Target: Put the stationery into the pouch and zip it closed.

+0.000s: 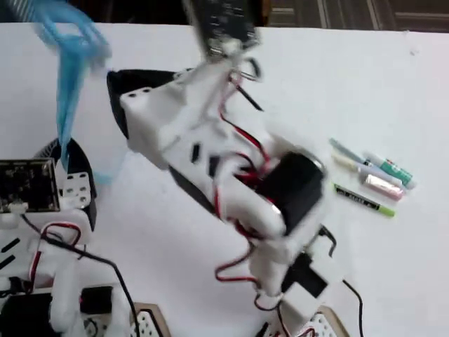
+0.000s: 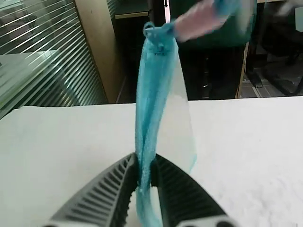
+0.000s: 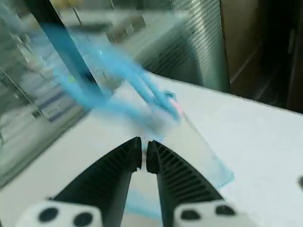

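High view: much is smeared. We make out the right arm (image 1: 224, 161), white w/ red & black wires, across mid-bench (image 1: 393, 91), hiding what lies under it; its tip is lost in blur. The pouch (image 1: 69, 91) shows as a thin blue strip at far left, top smeared, lower end near the left arm (image 1: 66, 210). The stationery (image 1: 368, 184), a few slim pens & markers, lies on the bench at right, well apart from the pouch.

Left wrist view: the left pincer (image 2: 146, 165), black ribbed fingers, is clamped on the pouch's lower edge. We see the pouch as clear film w/ a blue zip band, held upright by the pincer, its strap blurred.

Right wrist view: the right pincer (image 3: 143, 153) is closed bar a sliver, nothing btw its tips; the pouch beyond it is a pale clear sheet w/ blue edges, its strap a blue smear
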Controlling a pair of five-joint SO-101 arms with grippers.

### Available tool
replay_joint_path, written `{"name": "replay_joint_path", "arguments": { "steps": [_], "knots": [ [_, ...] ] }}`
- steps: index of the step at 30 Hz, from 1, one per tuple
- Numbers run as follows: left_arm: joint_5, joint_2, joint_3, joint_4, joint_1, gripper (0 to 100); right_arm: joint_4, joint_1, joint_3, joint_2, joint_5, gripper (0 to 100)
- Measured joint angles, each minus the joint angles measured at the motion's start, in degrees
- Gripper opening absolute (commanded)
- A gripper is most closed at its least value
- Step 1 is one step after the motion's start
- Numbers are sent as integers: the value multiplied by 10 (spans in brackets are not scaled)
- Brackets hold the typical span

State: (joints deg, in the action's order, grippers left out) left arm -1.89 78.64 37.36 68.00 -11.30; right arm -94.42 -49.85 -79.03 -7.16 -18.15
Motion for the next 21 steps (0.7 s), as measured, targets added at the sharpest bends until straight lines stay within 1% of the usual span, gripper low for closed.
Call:
{"name": "replay_joint_path", "arguments": {
  "steps": [11, 12, 15, 17, 21],
  "knots": [
    [0, 0, 0, 0, -2, 22, 11, -4, 0, 27, -8, 18],
    [0, 0, 0, 0, -2, 22, 11, -4, 2, 27, -5, 18],
    [0, 1, 0, 0, -3, 22, 11, -6, 39, 28, 33, 31],
    [0, 1, 0, 0, -4, 23, 11, -6, 85, 27, 62, 87],
    [0, 1, 0, 0, -4, 23, -18, -5, 201, 27, 118, 265]
  ]
}}
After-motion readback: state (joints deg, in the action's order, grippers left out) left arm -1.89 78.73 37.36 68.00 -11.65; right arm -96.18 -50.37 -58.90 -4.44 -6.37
